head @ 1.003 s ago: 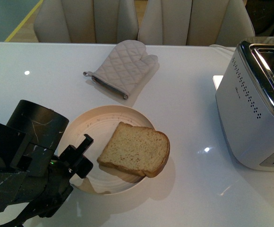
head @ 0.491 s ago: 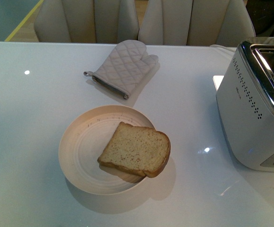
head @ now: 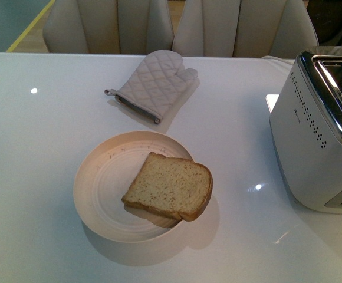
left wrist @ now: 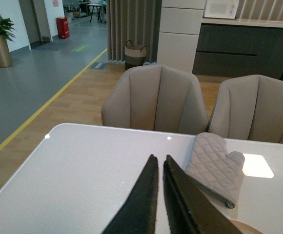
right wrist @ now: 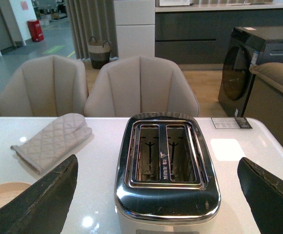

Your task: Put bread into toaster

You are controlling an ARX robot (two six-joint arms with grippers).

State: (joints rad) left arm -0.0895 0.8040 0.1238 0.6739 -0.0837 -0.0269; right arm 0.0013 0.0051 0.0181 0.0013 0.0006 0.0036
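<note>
A tan speckled bread slice (head: 168,186) with a brown crust lies on a round cream plate (head: 98,188) near the table's middle. The silver toaster (head: 317,135) stands at the right; the right wrist view shows it (right wrist: 166,168) from above with two empty slots. My right gripper (right wrist: 161,195) is open, its black fingers (right wrist: 39,204) spread wide on either side of the toaster. My left gripper (left wrist: 159,158) is shut and empty above the white table, pointing toward the oven mitt. Neither gripper shows in the front view.
A quilted beige oven mitt (head: 153,84) lies behind the plate, and it also shows in both wrist views (left wrist: 214,163) (right wrist: 51,140). Two beige chairs (head: 177,26) stand at the table's far edge. A plate rim (right wrist: 0,195) shows beside the right gripper's finger.
The left arm, low at the front left a second ago, has withdrawn out of the front view. The bread, plate and toaster have not moved.
</note>
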